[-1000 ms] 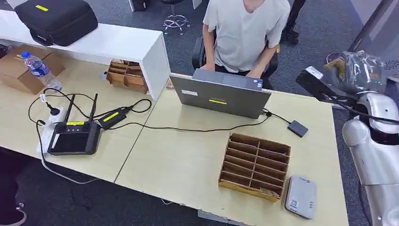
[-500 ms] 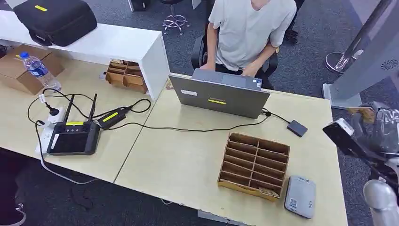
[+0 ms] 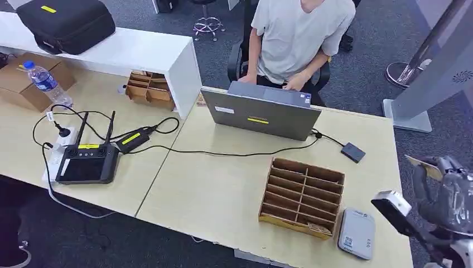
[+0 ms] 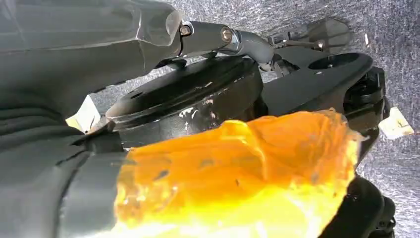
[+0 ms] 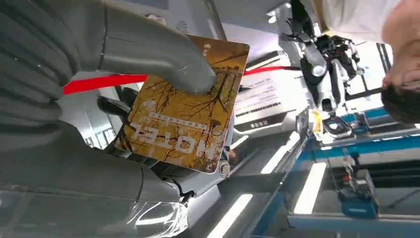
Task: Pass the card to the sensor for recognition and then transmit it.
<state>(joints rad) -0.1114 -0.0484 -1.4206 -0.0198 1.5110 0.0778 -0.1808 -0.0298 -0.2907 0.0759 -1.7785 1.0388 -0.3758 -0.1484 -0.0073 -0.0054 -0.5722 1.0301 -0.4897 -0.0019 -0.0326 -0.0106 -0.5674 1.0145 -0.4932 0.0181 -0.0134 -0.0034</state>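
- The right hand (image 5: 94, 99) pinches the card (image 5: 185, 106) between its thick thumb (image 5: 153, 54) and the darker fingers behind it; the card's brown face reads "HOTEL".
- In the head view the right hand (image 3: 446, 192) now hangs at about 4 o'clock, beyond the table's (image 3: 223, 195) right edge; a second ago it was up near 2 o'clock.
- The grey sensor (image 3: 356, 233) lies at 5 o'clock, just beside the cardboard tray (image 3: 302, 195), untouched.
- Left hand (image 4: 59, 124): its fingers' state cannot be told.
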